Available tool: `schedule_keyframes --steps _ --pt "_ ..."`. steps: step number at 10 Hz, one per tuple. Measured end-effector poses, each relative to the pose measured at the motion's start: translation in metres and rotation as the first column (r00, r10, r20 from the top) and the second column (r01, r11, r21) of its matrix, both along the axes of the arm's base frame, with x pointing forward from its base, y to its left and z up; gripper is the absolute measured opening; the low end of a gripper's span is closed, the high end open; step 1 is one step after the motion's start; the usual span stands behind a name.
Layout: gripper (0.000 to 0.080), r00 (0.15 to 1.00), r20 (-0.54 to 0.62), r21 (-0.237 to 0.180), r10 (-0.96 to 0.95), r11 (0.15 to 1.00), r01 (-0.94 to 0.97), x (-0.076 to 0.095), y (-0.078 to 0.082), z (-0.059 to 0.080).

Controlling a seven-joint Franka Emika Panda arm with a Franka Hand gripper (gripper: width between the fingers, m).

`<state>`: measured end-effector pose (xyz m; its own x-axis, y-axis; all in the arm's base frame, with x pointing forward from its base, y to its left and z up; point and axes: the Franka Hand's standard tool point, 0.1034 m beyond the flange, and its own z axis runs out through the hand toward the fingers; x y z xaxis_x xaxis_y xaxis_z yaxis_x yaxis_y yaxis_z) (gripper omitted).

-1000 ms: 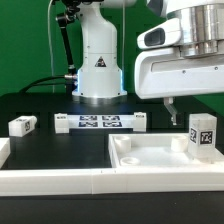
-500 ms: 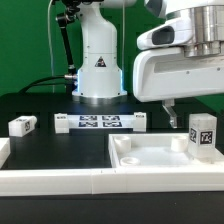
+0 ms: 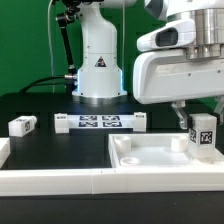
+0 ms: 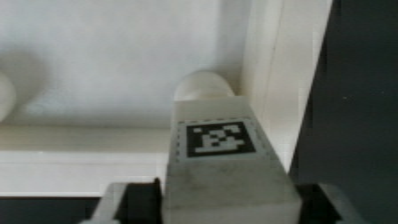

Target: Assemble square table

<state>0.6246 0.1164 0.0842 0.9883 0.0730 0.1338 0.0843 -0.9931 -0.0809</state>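
The white square tabletop (image 3: 150,152) lies rimmed side up at the exterior view's lower right. One white tagged leg (image 3: 203,133) stands upright in its near right corner. My gripper (image 3: 190,115) hangs just above this leg. In the wrist view the leg (image 4: 217,140) sits between my two fingers (image 4: 135,200), with a dark finger pad at each side, and the gripper (image 4: 222,205) is closing on it. The tabletop's rim (image 4: 267,60) shows behind the leg. Another leg (image 3: 22,125) lies on the black table at the exterior view's left. The other legs are out of view.
The marker board (image 3: 100,123) lies in front of the robot base (image 3: 98,60). The long white L-shaped border wall (image 3: 55,180) runs along the front edge and up the exterior view's left side.
My gripper has stayed in place over the standing leg, and its fingers have moved closer together. The leg and tabletop have not moved.
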Motion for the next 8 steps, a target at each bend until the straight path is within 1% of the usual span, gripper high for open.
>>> schedule_keyframes --steps 2,3,4,6,7,8 --pt "0.029 0.999 -0.005 0.009 -0.052 0.999 0.052 -0.0001 0.0 -0.0001" --pt "0.029 0.989 -0.015 0.02 -0.145 0.989 0.146 0.0001 -0.0006 -0.0001" --pt "0.029 0.969 -0.024 0.041 -0.244 0.969 0.245 0.0 -0.0016 -0.0003" --pt "0.029 0.879 -0.053 0.078 -0.474 0.876 0.476 -0.0009 -0.0037 -0.0004" --pt "0.0291 0.835 -0.071 0.089 -0.546 0.83 0.551 -0.0009 -0.0046 -0.0004" --pt "0.0291 0.769 -0.092 0.095 -0.633 0.763 0.64 -0.001 -0.005 -0.0005"
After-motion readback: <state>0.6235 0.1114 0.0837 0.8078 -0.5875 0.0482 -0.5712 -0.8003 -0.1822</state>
